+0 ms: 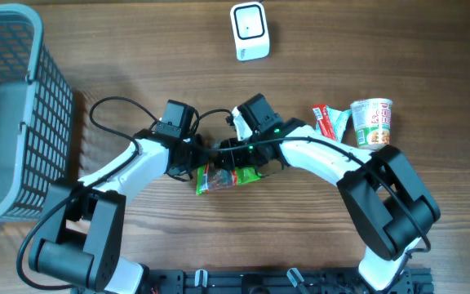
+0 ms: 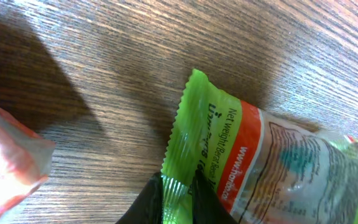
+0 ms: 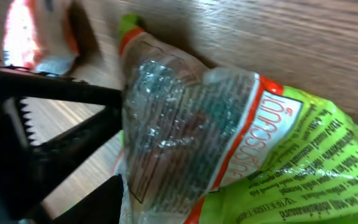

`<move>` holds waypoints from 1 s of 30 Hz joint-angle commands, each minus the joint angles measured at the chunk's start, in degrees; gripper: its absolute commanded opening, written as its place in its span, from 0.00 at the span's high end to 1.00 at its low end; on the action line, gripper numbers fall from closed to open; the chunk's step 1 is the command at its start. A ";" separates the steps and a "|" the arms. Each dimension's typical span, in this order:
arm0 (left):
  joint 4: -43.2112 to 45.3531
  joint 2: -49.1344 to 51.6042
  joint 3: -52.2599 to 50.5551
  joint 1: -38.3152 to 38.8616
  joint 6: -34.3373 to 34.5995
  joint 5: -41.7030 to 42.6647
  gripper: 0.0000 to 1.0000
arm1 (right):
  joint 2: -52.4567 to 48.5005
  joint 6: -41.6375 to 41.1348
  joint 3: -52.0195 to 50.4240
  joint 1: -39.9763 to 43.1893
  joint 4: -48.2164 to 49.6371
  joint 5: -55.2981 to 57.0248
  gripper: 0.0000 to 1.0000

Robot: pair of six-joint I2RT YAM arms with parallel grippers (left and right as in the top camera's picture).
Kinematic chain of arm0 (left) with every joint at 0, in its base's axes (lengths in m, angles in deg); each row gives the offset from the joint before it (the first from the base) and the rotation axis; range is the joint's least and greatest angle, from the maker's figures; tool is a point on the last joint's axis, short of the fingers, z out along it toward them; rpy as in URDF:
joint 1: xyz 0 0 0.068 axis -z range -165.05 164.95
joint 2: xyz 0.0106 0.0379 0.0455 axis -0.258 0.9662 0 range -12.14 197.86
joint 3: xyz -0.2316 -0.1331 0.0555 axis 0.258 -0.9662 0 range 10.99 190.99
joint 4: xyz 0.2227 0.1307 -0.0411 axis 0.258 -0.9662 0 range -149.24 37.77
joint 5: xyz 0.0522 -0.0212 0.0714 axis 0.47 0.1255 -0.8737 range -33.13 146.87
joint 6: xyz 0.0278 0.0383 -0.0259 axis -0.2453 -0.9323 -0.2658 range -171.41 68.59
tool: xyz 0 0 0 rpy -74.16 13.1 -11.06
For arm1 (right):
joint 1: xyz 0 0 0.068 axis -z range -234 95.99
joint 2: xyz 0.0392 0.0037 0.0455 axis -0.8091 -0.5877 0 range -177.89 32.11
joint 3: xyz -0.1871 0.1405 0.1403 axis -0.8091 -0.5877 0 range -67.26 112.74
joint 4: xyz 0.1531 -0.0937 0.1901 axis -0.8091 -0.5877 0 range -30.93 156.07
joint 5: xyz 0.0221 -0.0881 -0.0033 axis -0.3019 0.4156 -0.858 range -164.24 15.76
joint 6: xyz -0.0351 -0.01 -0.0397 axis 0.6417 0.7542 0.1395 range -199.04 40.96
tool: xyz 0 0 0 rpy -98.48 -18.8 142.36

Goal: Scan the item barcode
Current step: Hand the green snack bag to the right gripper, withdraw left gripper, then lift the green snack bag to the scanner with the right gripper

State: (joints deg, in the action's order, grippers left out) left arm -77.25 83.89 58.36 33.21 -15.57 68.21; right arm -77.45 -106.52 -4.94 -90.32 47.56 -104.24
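Overhead, centre: left gripper [image 1: 196,162] pinches the packet [image 1: 225,177]; right gripper [image 1: 250,160], can't tell. Pickup step; next, face it toward the scanner [image 1: 249,31], top.

Flat lime-green plastic snack packet [image 1: 227,177] is showing an orange band with white lettering, black small print on the green, and a clear window. Brown wooden table [image 1: 137,49] is showing dark streaky grain. Grey plastic basket [image 1: 51,122] is showing square grid mesh. Small white boxy scanner [image 1: 249,31] is showing a dark outline on its face. White round noodle cup [image 1: 371,122] is showing green and red print. Thin foil sachet [image 1: 326,121] is reading red and white.
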 commanded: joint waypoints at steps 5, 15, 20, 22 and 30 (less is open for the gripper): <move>0.17 0.81 0.48 0.28 -0.90 0.85 0.92 | -0.85 0.17 -0.22 -0.79 1.60 -1.11 0.96; -2.25 -24.70 6.01 -1.09 -2.64 -4.44 0.75 | 17.64 29.66 -0.20 15.39 -11.91 -27.10 0.96; -7.67 -30.42 6.01 -12.48 -5.64 -5.88 0.54 | 23.56 41.42 -0.20 18.08 -24.83 -31.65 0.96; -10.12 -29.77 6.01 -18.08 -5.64 -5.86 0.49 | 24.04 42.97 -0.20 18.08 -24.76 -36.74 0.96; -13.09 -28.52 5.99 -22.77 -8.66 -5.90 0.00 | 24.04 39.30 -0.20 18.08 -24.00 -37.59 0.96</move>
State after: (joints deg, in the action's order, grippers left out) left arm -90.26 54.62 63.98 10.70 -22.53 62.68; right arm -54.98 -66.48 -5.16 -72.55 23.26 -137.74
